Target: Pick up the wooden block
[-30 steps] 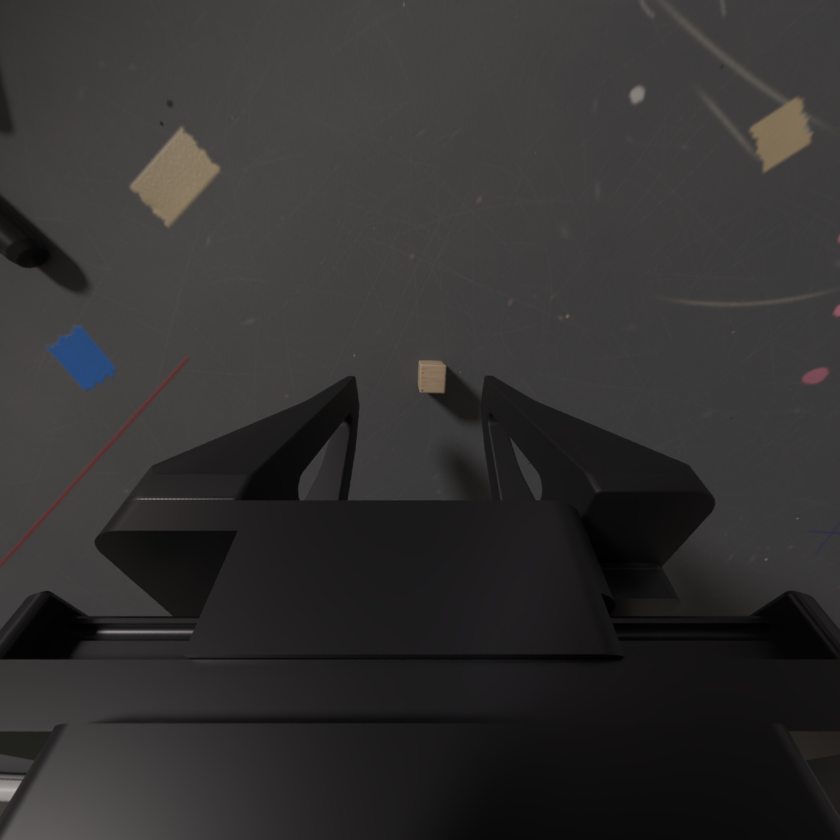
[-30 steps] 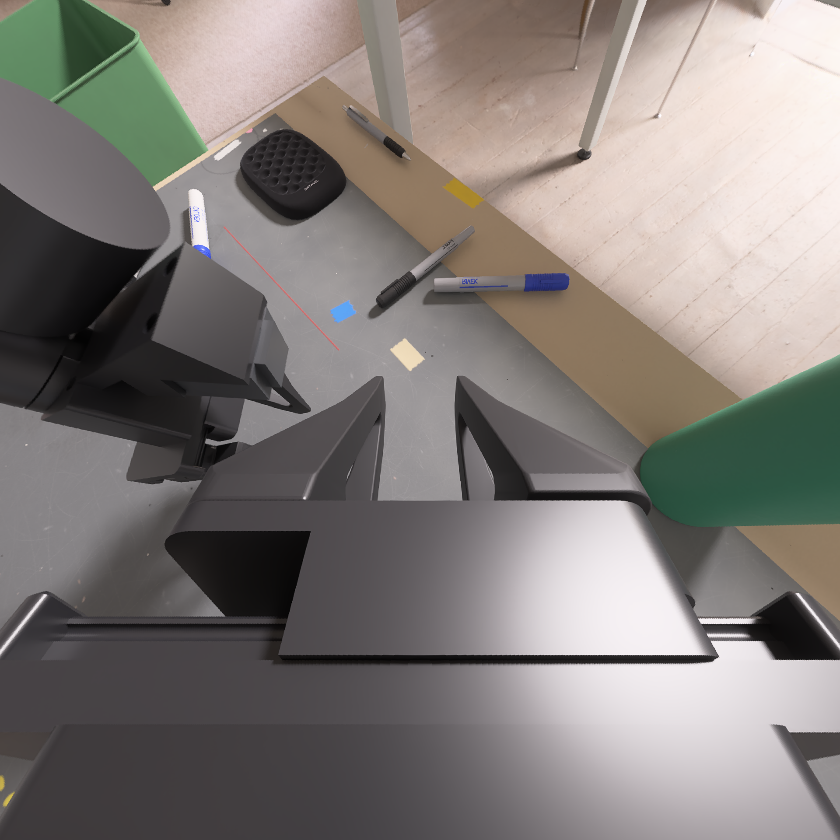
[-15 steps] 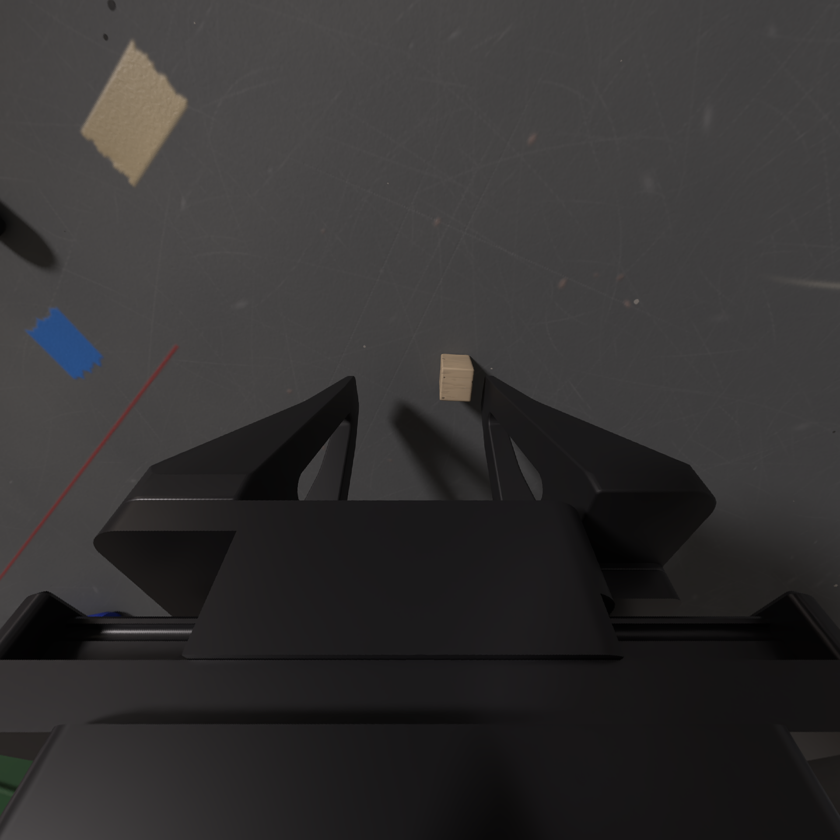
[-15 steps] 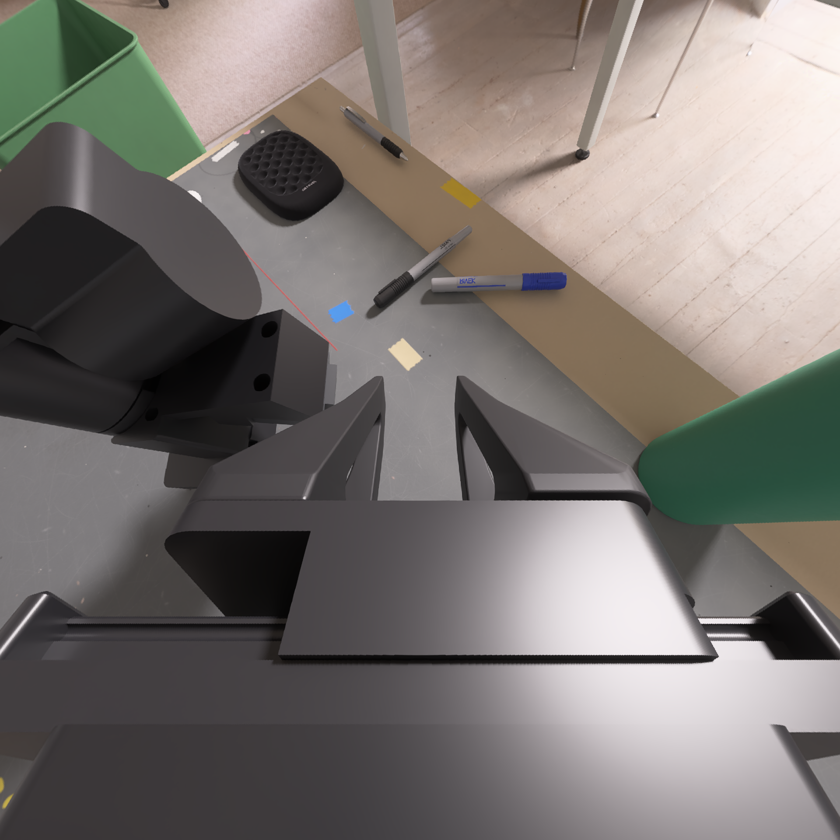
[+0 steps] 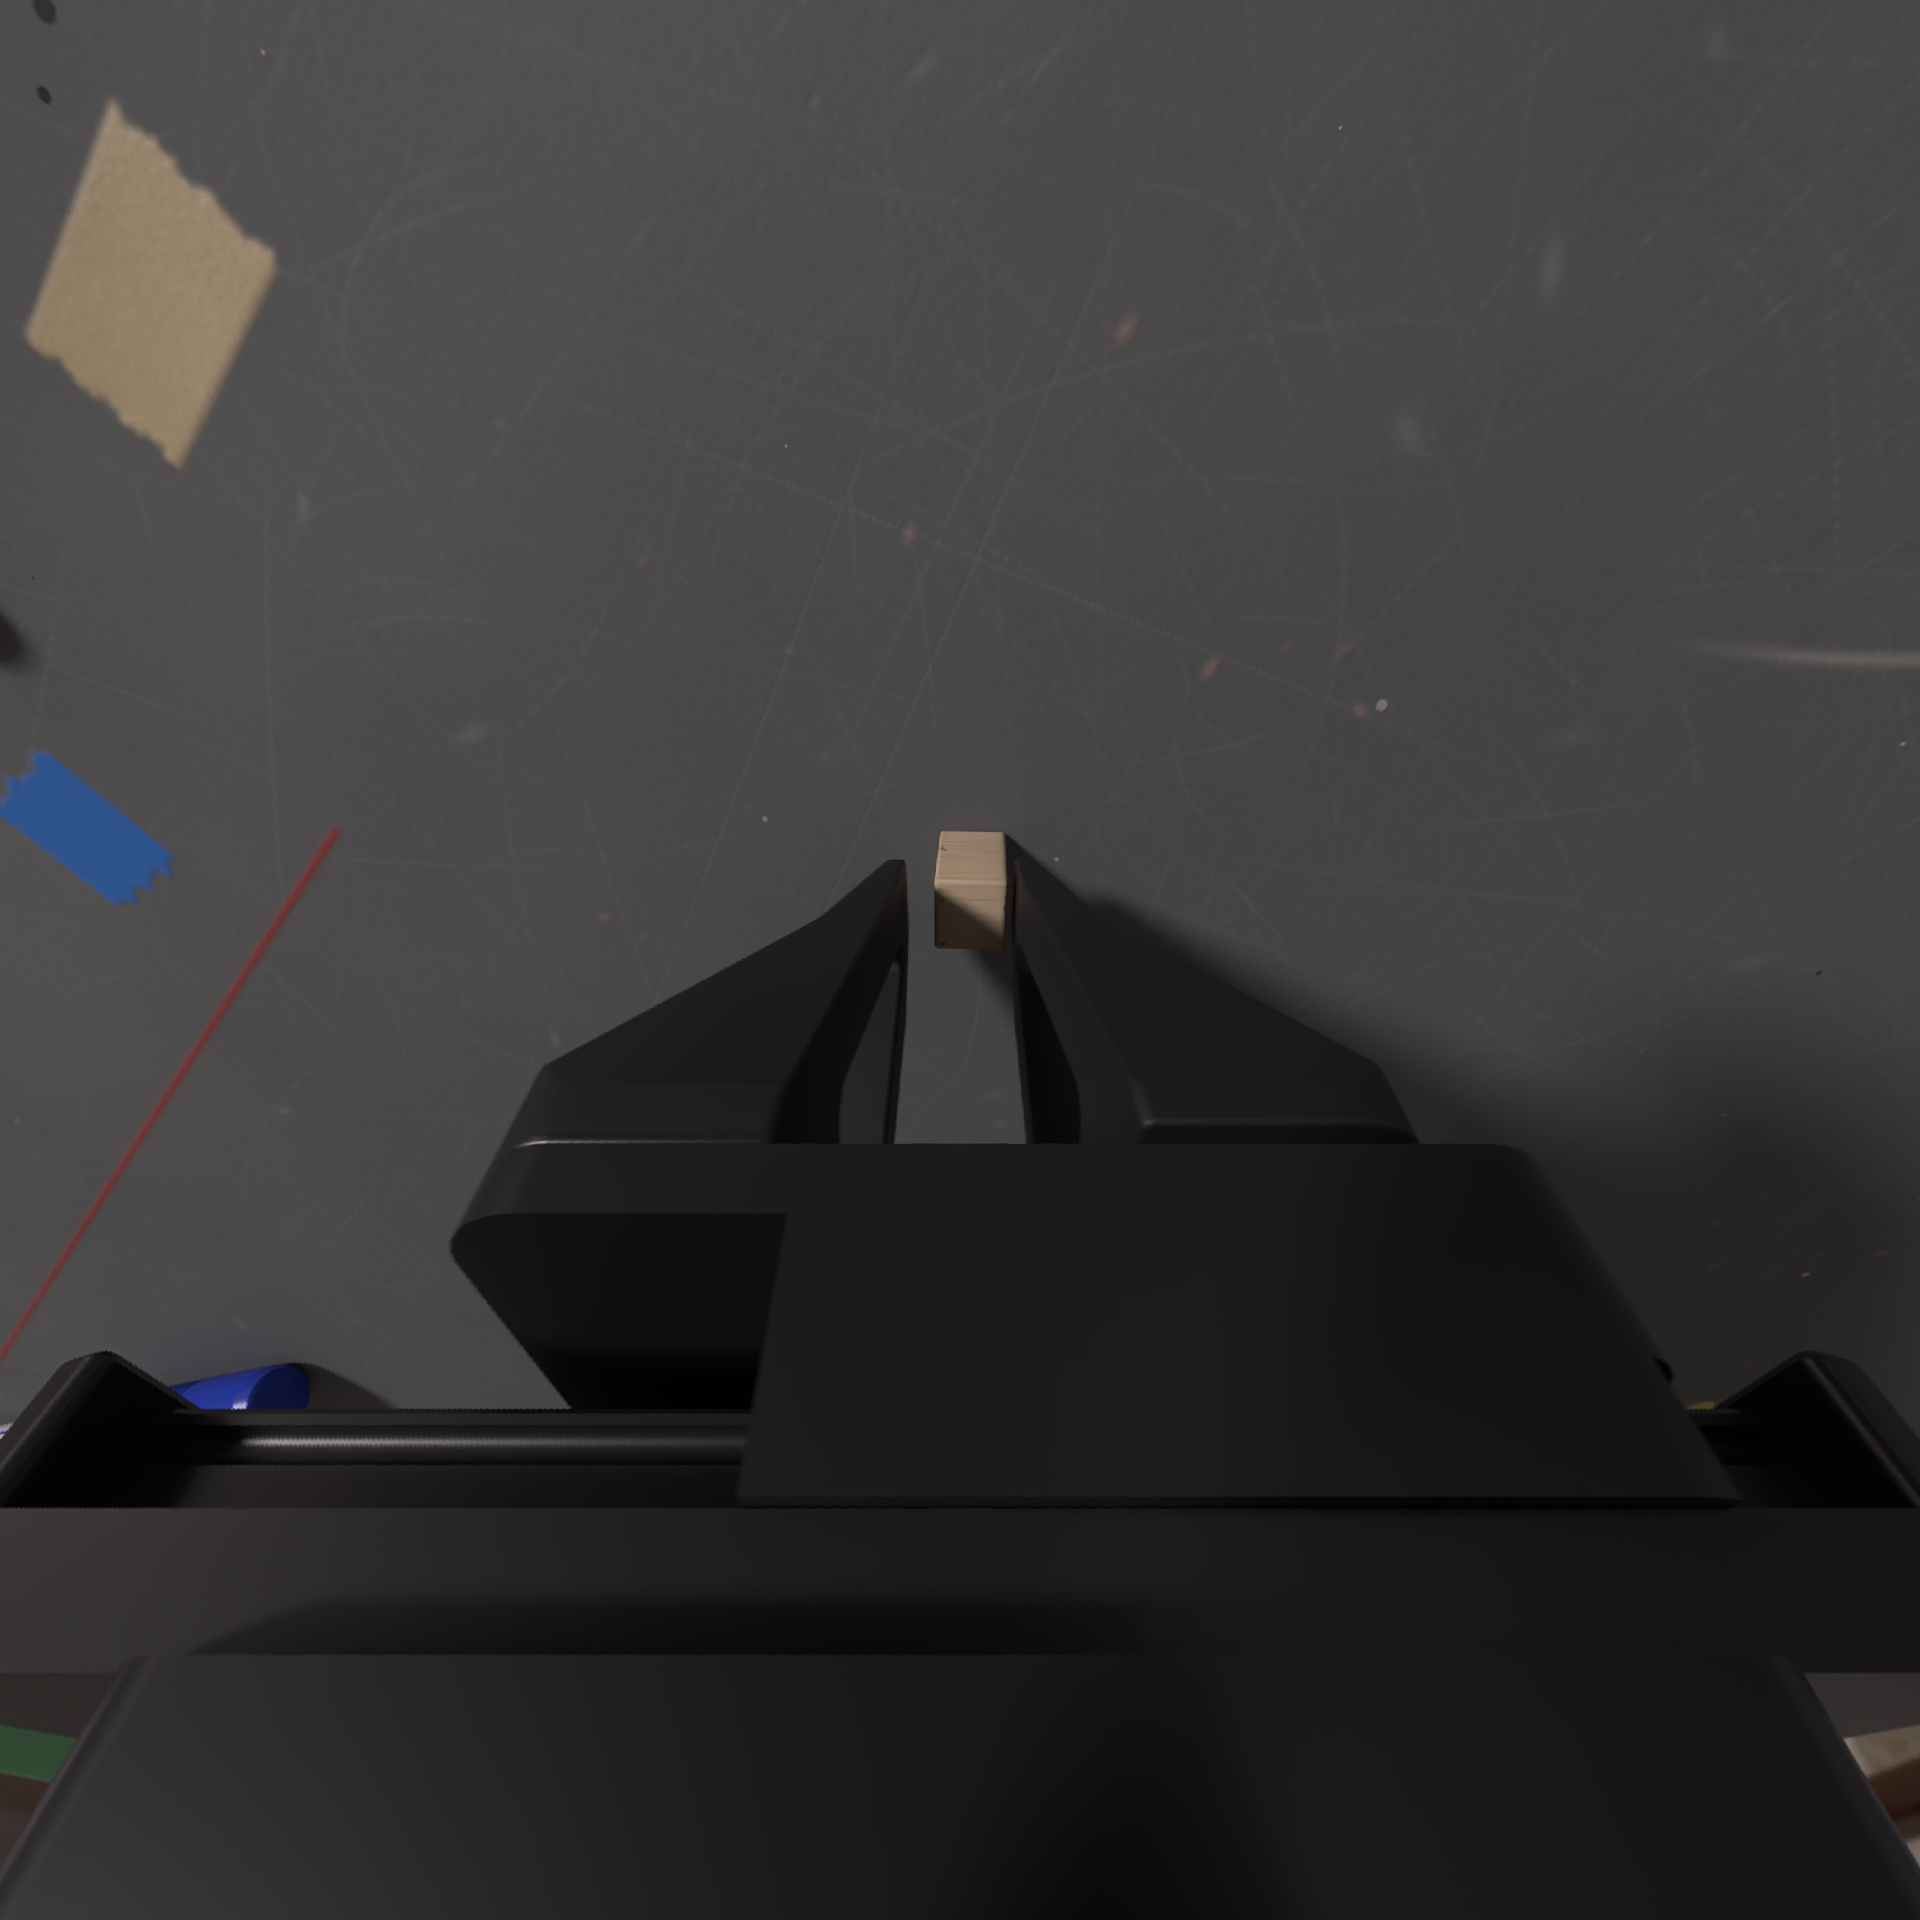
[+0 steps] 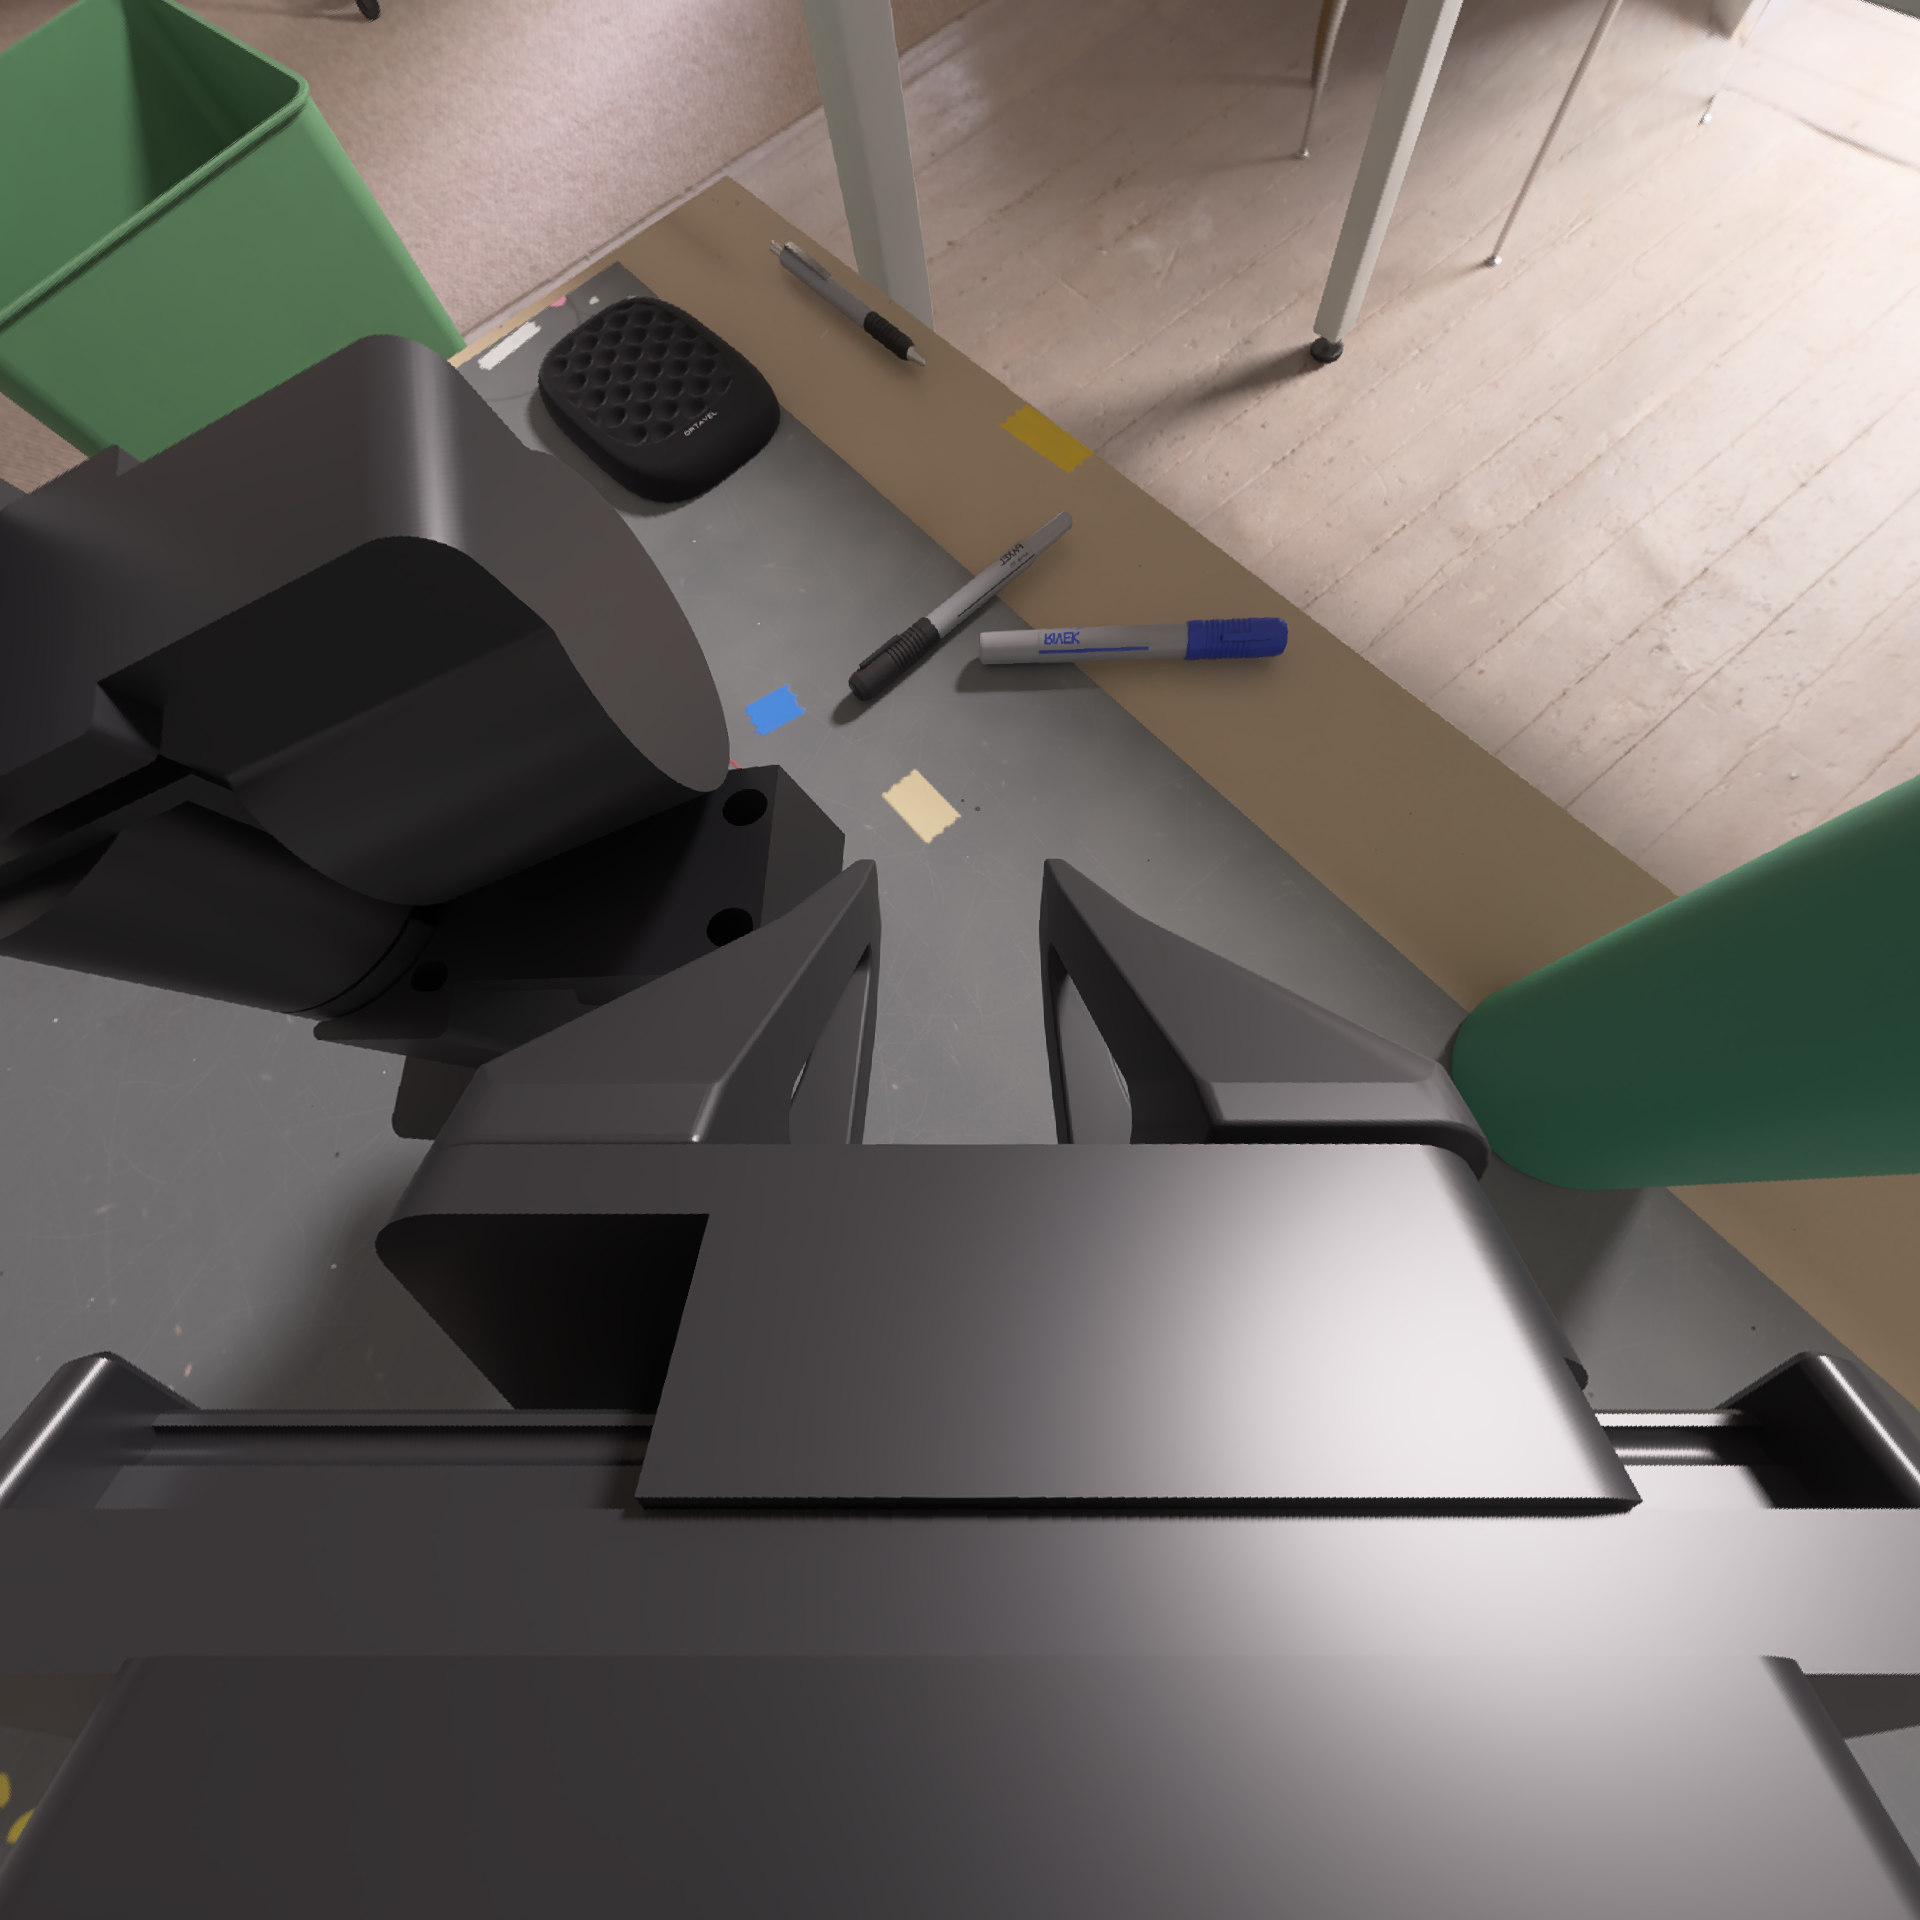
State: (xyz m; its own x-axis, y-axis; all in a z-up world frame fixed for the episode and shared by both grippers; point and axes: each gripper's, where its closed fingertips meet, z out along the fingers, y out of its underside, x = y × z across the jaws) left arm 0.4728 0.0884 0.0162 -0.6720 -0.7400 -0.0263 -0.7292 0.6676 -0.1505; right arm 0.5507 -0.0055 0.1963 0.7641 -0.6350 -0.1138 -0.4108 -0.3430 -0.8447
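The wooden block is a small pale cube on the dark grey table, seen in the left wrist view. My left gripper has its black jaws drawn in around the block. The right finger touches the block and a thin sliver shows beside the left finger. My right gripper is open and empty, held above the table. The block is hidden in the right wrist view behind the left arm, which fills that view's left side.
Tan tape, blue tape and a red line mark the table to the left. The right wrist view shows a black pad, a black marker, a blue-capped marker, a grey pen and a green bin.
The left jaws have closed from wide open to nearly tight around the block, which now sits between the fingertips. The left arm has shifted further across the right wrist view. The right gripper has stayed put.
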